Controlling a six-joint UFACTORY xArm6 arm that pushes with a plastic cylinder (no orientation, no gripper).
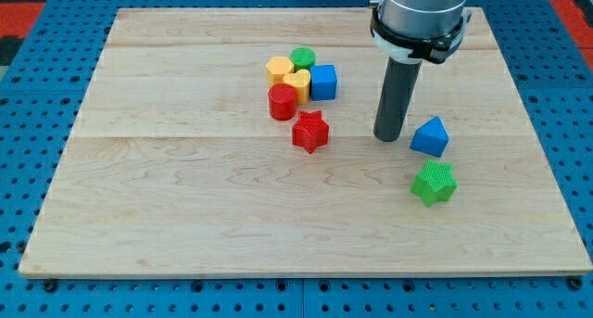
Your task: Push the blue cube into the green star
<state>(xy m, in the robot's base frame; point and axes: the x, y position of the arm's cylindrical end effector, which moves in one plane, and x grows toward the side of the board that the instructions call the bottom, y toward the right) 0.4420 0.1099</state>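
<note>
The blue cube (pixel 323 82) sits at the right end of a cluster near the board's upper middle. The green star (pixel 434 183) lies toward the view's lower right, well apart from the cube. My tip (pixel 389 136) rests on the board between them, to the right of and below the blue cube, and up and left of the green star. A blue triangular block (pixel 430 136) stands just right of my tip, with a small gap.
The cluster also holds a yellow hexagon (pixel 279 69), a green cylinder (pixel 302 58), a yellow heart-like block (pixel 296 84) and a red cylinder (pixel 283 102). A red star (pixel 310 132) lies just below it. The wooden board (pixel 185 216) sits on a blue pegboard.
</note>
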